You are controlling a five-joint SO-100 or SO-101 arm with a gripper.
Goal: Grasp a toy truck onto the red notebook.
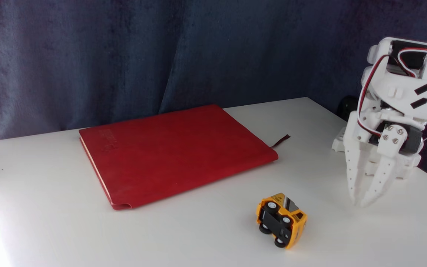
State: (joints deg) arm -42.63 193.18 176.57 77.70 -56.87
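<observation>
red notebook [176,154] lies flat at left-centre of the white table [43,222], nothing on it. toy truck [281,220] sits near the front edge, tipped on its side, wheels toward the camera. it looks light, hard, slick plastic; you'd best pinch across the boxy body. gripper [360,202] hangs at right, fingertips nearly together, holding nothing. dark blue curtain [87,55] behind.

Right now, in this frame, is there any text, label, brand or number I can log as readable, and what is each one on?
No text here can be read with confidence.
Red notebook: embossed lettering near its left edge in the fixed view, too faint to read.
Toy truck: a small dark print on the yellow top panel, too small and blurred to read.
Gripper: black angled marks on the white arm housing above it, shapes rather than letters.
</observation>
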